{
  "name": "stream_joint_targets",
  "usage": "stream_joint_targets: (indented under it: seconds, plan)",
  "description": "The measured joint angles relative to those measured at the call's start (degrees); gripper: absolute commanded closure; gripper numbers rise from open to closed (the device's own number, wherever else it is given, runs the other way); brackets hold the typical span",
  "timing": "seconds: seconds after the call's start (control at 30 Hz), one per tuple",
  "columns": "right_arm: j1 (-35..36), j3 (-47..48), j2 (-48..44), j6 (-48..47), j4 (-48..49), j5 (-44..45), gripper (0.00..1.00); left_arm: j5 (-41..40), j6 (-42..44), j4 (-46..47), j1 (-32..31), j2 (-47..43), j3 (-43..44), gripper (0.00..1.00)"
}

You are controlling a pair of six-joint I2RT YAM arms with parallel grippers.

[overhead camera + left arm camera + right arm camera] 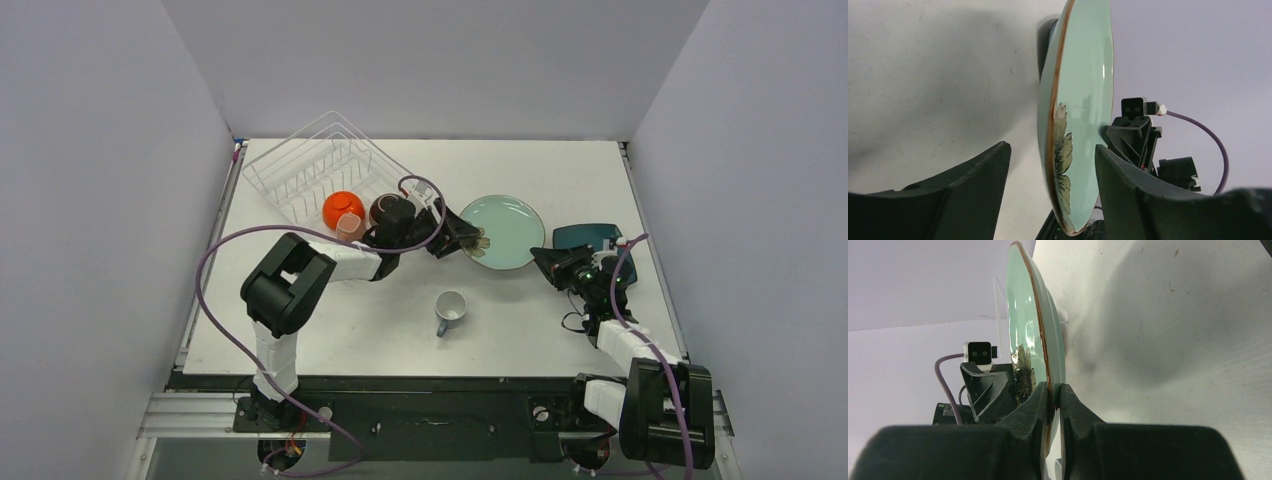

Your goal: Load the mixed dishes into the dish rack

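Pale-teal plate (503, 225): between the two arms, right of the dish rack (310, 175), carried by its rim.
Right end effector (1053, 390): clamped on one rim, presenting the plate.
Left end effector (1053, 155): jaws apart, straddling the flowered rim; likely a handover toward the rack side.

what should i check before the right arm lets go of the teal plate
1. right end effector shut on pale-teal plate rim: ok
2. plate's opposite rim sits inside left end effector: ok
3. its fingers gripping the plate: not ok, gaps show on both sides
4. plate lifted off the table: ok
5. route to dish rack: not ok, orange-red bowl, pink mug and brown bowl crowd its near side
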Motion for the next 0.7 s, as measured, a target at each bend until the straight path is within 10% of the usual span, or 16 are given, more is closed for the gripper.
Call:
stream_joint_targets:
  seconds: [0.47, 0.7]
  plan:
    - [0.11, 0.0, -2.08, -0.81, -1.49, -1.46, 1.0, -1.03, 1.75, -2.86, -1.11, -0.31, 2.05, 1.0]
    - [4.52, 6.88, -7.37, -12.2, -15.96, -1.33, 0.52, -1.81, 7.06, -9.49, -1.25, -6.67, 2.14, 1.0]
